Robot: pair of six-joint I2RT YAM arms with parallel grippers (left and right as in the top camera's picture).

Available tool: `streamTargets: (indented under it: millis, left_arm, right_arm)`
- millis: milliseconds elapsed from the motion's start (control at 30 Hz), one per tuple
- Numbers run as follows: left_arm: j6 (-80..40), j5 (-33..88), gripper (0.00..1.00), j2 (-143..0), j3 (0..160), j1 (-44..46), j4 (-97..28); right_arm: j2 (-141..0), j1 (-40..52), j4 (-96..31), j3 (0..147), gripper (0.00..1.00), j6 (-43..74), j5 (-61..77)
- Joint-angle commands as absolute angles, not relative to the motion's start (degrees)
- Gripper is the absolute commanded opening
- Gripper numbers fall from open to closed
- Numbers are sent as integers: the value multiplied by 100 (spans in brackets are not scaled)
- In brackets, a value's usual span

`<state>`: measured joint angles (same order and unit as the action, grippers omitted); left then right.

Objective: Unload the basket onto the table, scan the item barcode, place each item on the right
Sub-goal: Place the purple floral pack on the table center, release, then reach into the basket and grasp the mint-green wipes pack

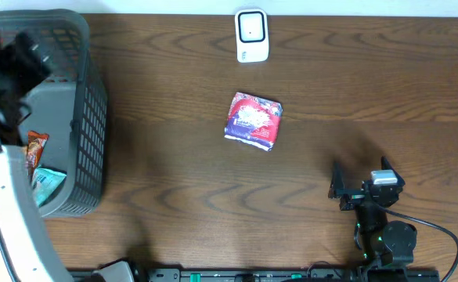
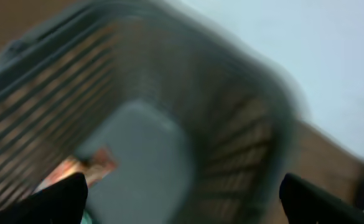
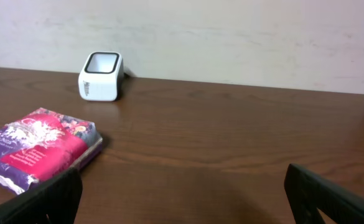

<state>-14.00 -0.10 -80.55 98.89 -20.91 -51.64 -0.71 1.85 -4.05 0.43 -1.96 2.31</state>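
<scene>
Judging the scan as not yet started: lifting the pack and showing its barcode to the scanner both remaining.

Hanging over the grey slatted plastic basket (image 1: 88,117) at nine o'clock with the left tool (image 2: 185,202) spread wide, gripping nothing; crinkly snack packets (image 1: 37,149) inside.

Lying flat at the wood-grain counter's (image 1: 174,172) centre: a glossy, squarish pink-and-purple pack (image 1: 252,120), untouched, barcode not showing.

Standing at twelve o'clock: a small white boxy scanner (image 1: 251,35), dark window.

Waiting at five o'clock with the right tool (image 3: 185,199) gaping, empty.
</scene>
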Motion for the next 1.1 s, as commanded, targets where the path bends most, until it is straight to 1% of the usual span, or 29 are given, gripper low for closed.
streamTargets:
  millis: [0,100,167,233,300,400,600,700,833,900,1067]
  left_arm:
    - [-1474,-71,98,-8355,9415,-2547,-5290]
    - [-956,-75,98,-8626,9142,-2749,-5428]
    - [-716,-314,98,-8801,8993,-2829,-5564]
    - [-867,-1000,98,-9017,8860,-2912,-5769]
    - [-1133,-1376,98,-9172,8801,-2980,-5898]
    - [-1450,-1398,98,-9437,8779,-3105,-6084]
    - [-1555,-1400,98,-9832,8626,-3138,-6106]
    - [-1859,-1424,98,-9983,8414,-3138,-6082]
    - [-2032,-1435,98,-10151,7972,-3144,-5863]
    - [-2032,-1680,98,-10226,7688,-3144,-5673]
    - [-2029,-1785,98,-10261,7406,-3144,-5441]
  right_arm:
    - [-56,235,-427,36,99,-239,224]
    - [-54,235,-427,36,99,-239,224]
    - [-56,235,-427,36,99,-242,224]
    - [-54,235,-427,36,99,-239,224]
    - [-56,235,-427,36,99,-242,224]
    - [-54,235,-427,36,99,-239,224]
    - [-54,235,-427,36,99,-242,224]
    - [-54,235,-427,36,99,-242,224]
    - [-54,235,-427,36,99,-239,224]
    - [-56,235,-427,36,99,-239,224]
    - [-56,235,-427,36,99,-242,224]
